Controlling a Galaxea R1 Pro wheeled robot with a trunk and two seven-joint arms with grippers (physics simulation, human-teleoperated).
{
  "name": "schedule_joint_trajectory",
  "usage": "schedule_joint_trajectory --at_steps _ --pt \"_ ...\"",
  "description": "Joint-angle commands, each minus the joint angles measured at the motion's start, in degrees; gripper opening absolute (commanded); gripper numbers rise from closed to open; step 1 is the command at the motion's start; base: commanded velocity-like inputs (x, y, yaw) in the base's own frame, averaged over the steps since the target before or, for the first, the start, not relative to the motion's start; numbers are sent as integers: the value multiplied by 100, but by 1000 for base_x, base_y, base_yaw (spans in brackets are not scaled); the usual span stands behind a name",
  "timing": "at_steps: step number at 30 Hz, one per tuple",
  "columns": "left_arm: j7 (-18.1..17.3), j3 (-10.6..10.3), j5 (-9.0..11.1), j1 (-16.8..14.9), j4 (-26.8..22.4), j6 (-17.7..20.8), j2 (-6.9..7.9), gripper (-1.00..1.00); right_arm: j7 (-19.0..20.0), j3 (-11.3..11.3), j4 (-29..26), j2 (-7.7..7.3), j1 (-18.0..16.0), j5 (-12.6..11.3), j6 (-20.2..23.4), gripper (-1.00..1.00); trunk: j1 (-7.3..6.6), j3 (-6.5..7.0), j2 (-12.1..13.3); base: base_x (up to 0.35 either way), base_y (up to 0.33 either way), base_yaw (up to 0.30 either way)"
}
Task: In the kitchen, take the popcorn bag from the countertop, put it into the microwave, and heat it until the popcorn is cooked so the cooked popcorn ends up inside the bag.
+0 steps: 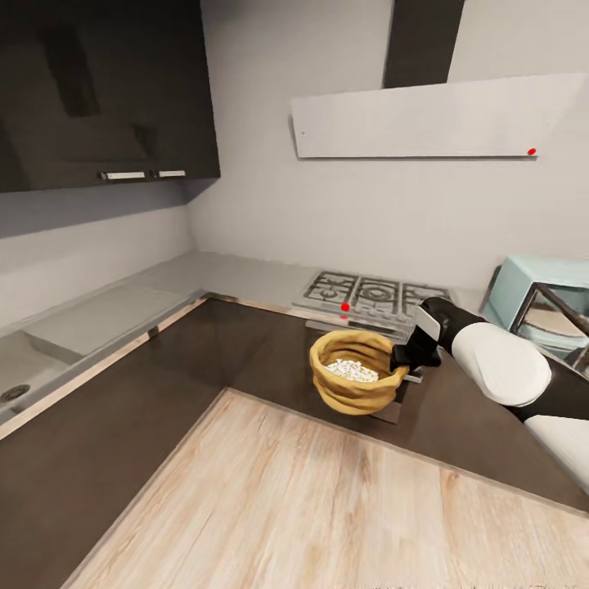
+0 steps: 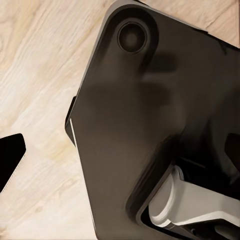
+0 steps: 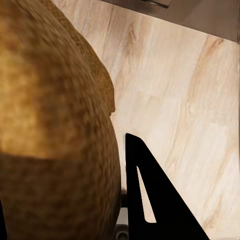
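Sack (image 1: 357, 372), tan burlap with thick rolled rim, white popcorn (image 1: 352, 370) showing inside, is hanging in front of the dark cabinets near the hob (image 1: 372, 294), right gripper (image 1: 406, 360) clamping its rim. Left jaws: cannot tell.

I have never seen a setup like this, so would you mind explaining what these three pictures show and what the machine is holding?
This is a simulated two-armed wheeled robot in a kitchen. The large picture comes from its head camera, looking down. Its right gripper holds the popcorn bag by the rim, lifted off the grey countertop; white popcorn shows inside. The pale blue microwave stands to the right, beyond the gas hob. The right wrist camera sees the sack's burlap side beside one dark finger, with wooden floor below. The left wrist camera looks at the robot's own dark base.
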Motion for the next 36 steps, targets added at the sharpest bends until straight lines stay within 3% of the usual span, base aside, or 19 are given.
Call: schedule_joint_trajectory --at_steps 1,22,24,36 --pt "16 9 12 1 -9 -12 -3 100 -7 -56 -3 -1 -4 36 18 -100 23 -26 -47 0 0 -284" --pt "16 9 12 1 -7 -12 4 100 -12 -56 -3 -10 -3 20 18 -100 485 -362 -889 0 0 -284" --pt "16 9 12 1 -5 -12 4 100 -12 -50 -3 -82 -4 29 18 -100 529 -392 -969 0 0 -284" --pt "16 9 15 1 -9 -12 13 100 -13 -47 -3 -151 -3 30 18 -100 529 -358 -969 0 0 -284"
